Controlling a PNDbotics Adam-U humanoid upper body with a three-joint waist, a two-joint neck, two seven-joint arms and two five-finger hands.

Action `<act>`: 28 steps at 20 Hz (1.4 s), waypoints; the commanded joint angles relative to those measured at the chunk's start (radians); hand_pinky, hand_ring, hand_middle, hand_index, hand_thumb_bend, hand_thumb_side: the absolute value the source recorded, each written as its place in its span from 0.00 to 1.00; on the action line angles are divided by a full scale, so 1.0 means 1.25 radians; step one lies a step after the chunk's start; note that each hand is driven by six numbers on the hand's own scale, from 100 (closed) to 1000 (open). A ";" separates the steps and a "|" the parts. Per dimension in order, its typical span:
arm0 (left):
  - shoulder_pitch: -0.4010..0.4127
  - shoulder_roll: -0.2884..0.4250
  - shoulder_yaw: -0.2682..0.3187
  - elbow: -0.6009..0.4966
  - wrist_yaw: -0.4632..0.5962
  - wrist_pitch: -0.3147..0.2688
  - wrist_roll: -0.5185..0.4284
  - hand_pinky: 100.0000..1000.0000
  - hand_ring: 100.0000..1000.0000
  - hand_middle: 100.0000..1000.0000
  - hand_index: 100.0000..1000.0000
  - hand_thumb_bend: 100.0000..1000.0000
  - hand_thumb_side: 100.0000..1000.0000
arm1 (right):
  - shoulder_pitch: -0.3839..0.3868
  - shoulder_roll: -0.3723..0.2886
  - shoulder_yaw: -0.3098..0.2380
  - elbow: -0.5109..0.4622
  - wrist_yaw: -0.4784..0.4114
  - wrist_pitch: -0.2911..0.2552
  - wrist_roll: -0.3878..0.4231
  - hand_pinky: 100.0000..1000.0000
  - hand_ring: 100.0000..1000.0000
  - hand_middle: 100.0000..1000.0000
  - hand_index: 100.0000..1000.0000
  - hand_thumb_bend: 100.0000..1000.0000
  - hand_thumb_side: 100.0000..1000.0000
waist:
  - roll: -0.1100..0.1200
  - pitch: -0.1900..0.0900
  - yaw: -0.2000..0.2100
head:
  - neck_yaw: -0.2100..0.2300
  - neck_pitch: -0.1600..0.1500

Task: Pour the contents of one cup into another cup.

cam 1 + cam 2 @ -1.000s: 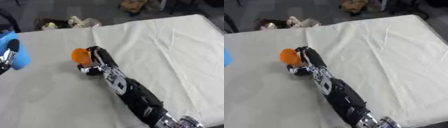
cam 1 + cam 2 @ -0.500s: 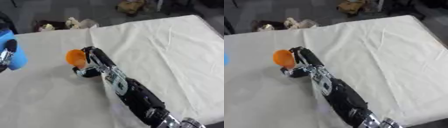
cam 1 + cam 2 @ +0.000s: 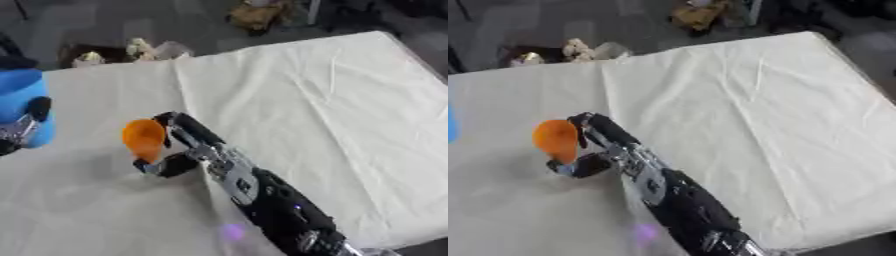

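— Left eye view puts our right hand (image 3: 179, 145) nearest to us, coming up from the lower right over the counter (image 3: 350, 100). Fingers and thumb are curled round the orange cup (image 3: 143, 139), which sits low over the white cloth, left of centre.

— And the risk from here?

— We judge spilling first. The orange cup looks tilted, its mouth turned toward the left, while the blue cup (image 3: 24, 112) is well apart from it at the far left edge. If anything is inside and the tilt grows before the two cups are together, it lands on the cloth. We cannot see whether it holds anything.

— What about the receiving side?

— Our left hand (image 3: 19, 130) is wrapped round the blue cup, dark fingers across its front. It is half out of the picture, and in the right eye view only a blue sliver shows at the left edge. Lining up the rims partly off camera could lead to a miss or a knock.

— How does the orange cup look?

— Small, plain bright orange, smooth and rounded, narrower toward the end held in the hand. The blue cup is taller, with an upright wall. Beyond the counter's far edge some clutter (image 3: 131, 49) lies on the floor.
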 commanded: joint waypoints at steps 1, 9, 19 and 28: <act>-0.025 0.038 -0.010 -0.016 -0.044 -0.026 -0.009 0.00 0.13 0.11 0.73 0.00 0.34 | -0.008 0.004 0.012 -0.030 -0.019 -0.004 0.028 0.84 0.81 0.17 0.32 0.00 0.24 | 0.002 -0.017 -0.003 | 0.004 0.002; -0.073 0.052 -0.054 -0.005 -0.181 -0.093 -0.049 0.00 0.09 0.07 0.70 0.00 0.14 | -0.005 0.028 0.024 -0.005 -0.013 -0.019 0.055 0.84 0.81 0.17 0.32 0.00 0.25 | 0.004 -0.022 -0.013 | 0.006 0.000; -0.120 0.053 -0.089 0.014 -0.310 -0.158 -0.075 0.00 0.05 0.04 0.68 0.00 0.03 | -0.011 0.039 0.027 0.006 -0.003 -0.029 0.062 0.84 0.82 0.17 0.32 0.00 0.24 | 0.003 -0.025 -0.021 | 0.006 0.001; -0.146 0.062 -0.115 0.023 -0.391 -0.217 -0.104 0.00 0.04 0.03 0.67 0.00 0.03 | -0.013 0.044 0.029 0.010 0.003 -0.033 0.065 0.84 0.82 0.17 0.32 0.00 0.25 | 0.002 -0.027 -0.026 | 0.007 0.004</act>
